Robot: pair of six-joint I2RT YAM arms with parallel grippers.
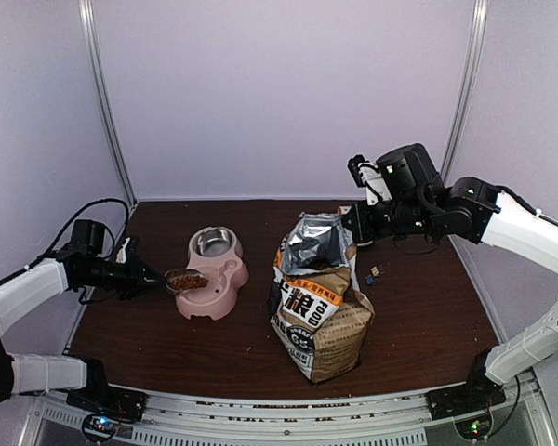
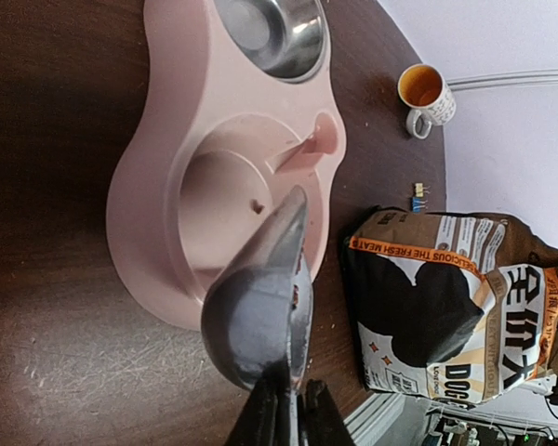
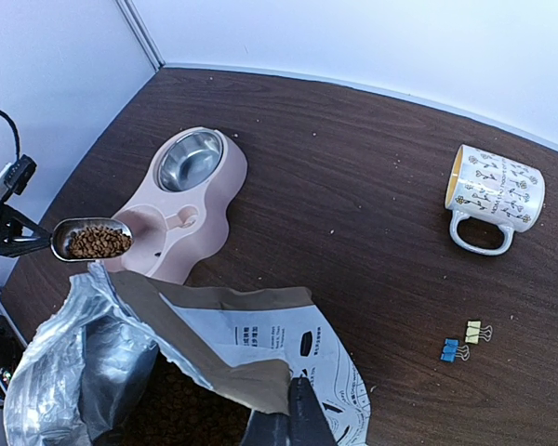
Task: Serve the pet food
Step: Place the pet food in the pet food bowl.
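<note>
The pet food (image 3: 95,242) fills a silver scoop (image 1: 186,280), and my left gripper (image 1: 153,277) is shut on the scoop's handle. The scoop (image 2: 260,307) hangs over the near, round compartment of the pink double bowl (image 2: 149,186), where a single pellet (image 2: 257,206) lies. More kibble (image 3: 186,409) shows inside the open kraft bag (image 1: 321,311), which stands upright right of the bowl. My right gripper (image 3: 293,418) is shut on the bag's torn top edge and holds its mouth open.
A steel insert (image 1: 212,242) sits in the bowl's far compartment. A patterned mug (image 3: 493,195) lies on its side at the far right. Blue and yellow binder clips (image 3: 465,342) lie right of the bag. Crumbs dot the dark wooden table (image 1: 418,307).
</note>
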